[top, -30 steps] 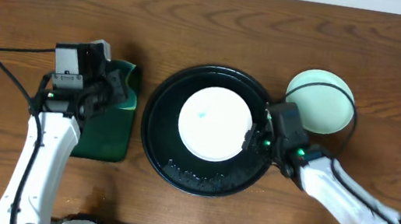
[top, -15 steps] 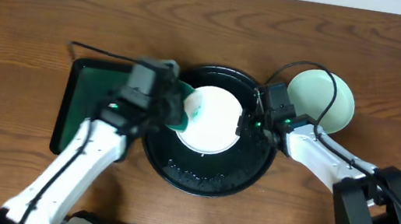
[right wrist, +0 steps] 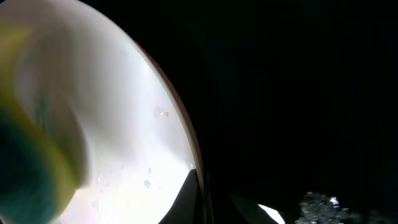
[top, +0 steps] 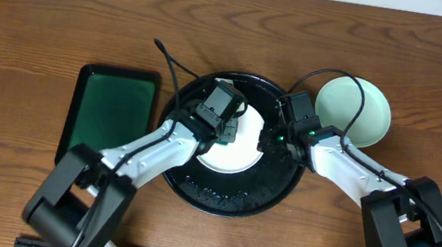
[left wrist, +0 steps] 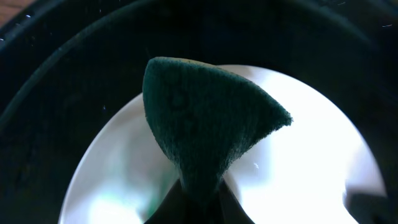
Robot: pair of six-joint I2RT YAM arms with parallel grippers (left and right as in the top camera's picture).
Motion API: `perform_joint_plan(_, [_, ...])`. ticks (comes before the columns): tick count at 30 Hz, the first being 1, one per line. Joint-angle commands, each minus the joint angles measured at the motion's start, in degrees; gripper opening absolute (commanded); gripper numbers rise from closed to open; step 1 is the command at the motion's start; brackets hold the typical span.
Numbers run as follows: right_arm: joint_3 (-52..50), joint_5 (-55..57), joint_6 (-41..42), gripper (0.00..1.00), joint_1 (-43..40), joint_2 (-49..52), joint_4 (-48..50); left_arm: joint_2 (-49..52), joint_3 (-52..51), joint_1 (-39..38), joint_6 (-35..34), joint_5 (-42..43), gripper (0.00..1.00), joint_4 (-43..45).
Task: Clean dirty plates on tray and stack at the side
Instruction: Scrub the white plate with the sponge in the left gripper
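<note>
Now the left claw (left wrist: 189,202) clenches a green sponge (left wrist: 205,118) on the white plate (left wrist: 311,155). The right claw (top: 271,139) grasps its right rim.

The left fingers (left wrist: 235,209) pinched a dark green wedge-shaped sponge (left wrist: 205,118), fanned over the round white plate (left wrist: 311,162) inside the big black tray (left wrist: 68,74).

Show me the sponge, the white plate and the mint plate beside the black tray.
sponge (left wrist: 205,118), left wrist view, middle of its dark green face.
white plate (top: 243,153), overhead view, bare lower right part.
mint plate (top: 340,110), overhead view, inner surface.
</note>
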Motion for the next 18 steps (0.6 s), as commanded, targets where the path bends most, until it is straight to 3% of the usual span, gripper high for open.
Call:
perform_joint_plan(1, [0.2, -0.7, -1.2, 0.01, 1.6, 1.4, -0.6, 1.7, -0.2, -0.1, 3.6, -2.6, 0.07, 0.7])
perform_joint_plan(9, [0.2, -0.7, -1.2, 0.01, 1.7, 1.4, -0.7, 2.2, -0.2, 0.0, 11.7, -23.1, 0.08, 0.0])
perform_joint_plan(12, [0.2, -0.7, -1.6, 0.01, 1.7, 1.4, -1.1, 2.2, -0.2, 0.0, 11.9, -29.7, 0.07, 0.2])
perform_joint_plan(15, [0.2, -0.7, -1.6, 0.01, 1.7, 1.4, -1.3, 2.2, -0.2, -0.1, 11.9, -26.0, 0.08, 0.9])
perform_joint_plan(18, [0.2, -0.7, -1.6, 0.01, 1.7, 1.4, -1.3, 2.2, -0.2, -0.3, 10.5, -14.3, 0.07, 1.6])
